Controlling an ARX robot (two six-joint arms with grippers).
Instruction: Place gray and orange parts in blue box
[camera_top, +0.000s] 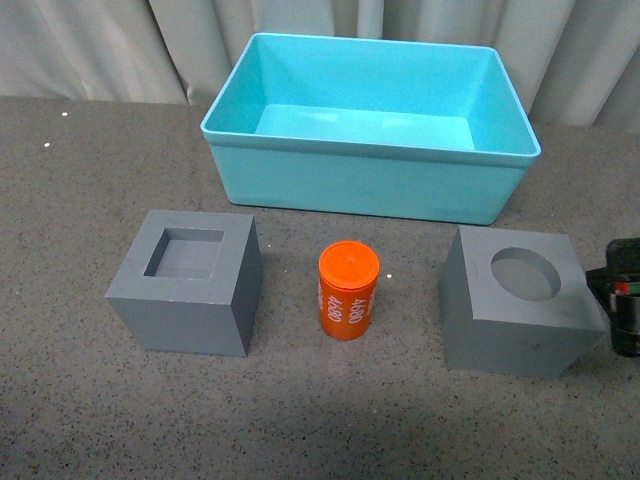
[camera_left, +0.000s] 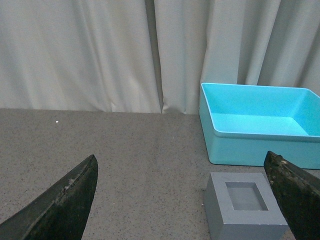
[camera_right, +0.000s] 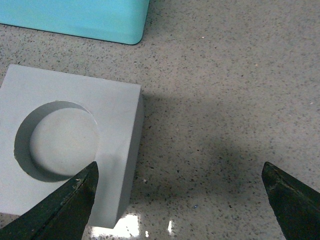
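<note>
The turquoise blue box (camera_top: 370, 180) stands empty at the back of the table. In front of it sit a gray cube with a square recess (camera_top: 190, 285) on the left, an orange cylinder with white digits (camera_top: 348, 291) in the middle, and a gray cube with a round recess (camera_top: 520, 300) on the right. My right gripper (camera_right: 180, 200) is open just right of the round-recess cube (camera_right: 65, 145), one finger over its edge; only its tip (camera_top: 622, 295) shows in the front view. My left gripper (camera_left: 185, 200) is open, the square-recess cube (camera_left: 245, 210) near one finger, the box (camera_left: 260, 125) beyond.
Pale curtains (camera_top: 120, 40) hang behind the table. The speckled gray tabletop (camera_top: 320, 420) runs around the parts. The box's rounded corner (camera_right: 115, 25) shows in the right wrist view.
</note>
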